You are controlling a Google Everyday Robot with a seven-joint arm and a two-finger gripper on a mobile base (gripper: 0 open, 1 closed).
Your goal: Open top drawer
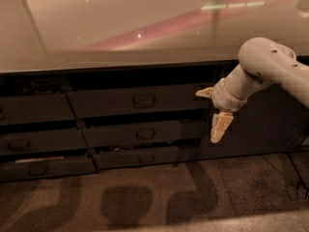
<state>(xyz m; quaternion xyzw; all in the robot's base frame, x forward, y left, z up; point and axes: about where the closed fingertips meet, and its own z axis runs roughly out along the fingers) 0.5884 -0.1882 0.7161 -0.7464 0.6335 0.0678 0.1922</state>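
The wide dark-grey top drawer [111,102] sits shut directly beneath the glossy pale counter [120,33]. The cream pincer [218,131] hangs empty at about 3 o'clock from the drawer's small loop handle [144,99]; it gapes fully open. It should swing toward 9 o'clock, hook that handle squarely and pull straight out. Nothing blocks the way, but the two slimmer drawers [145,134] at 6 o'clock carry similar handles.

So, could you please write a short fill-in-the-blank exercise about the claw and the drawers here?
1. The claw points ___, toward the floor.
2. The claw hangs beyond the top drawer's ___ end, as seen in the picture.
3. Directly under the top drawer are ___ slimmer drawers.
4. The claw does ___ touch the top drawer's handle.
Missing words: down; right; two; not.
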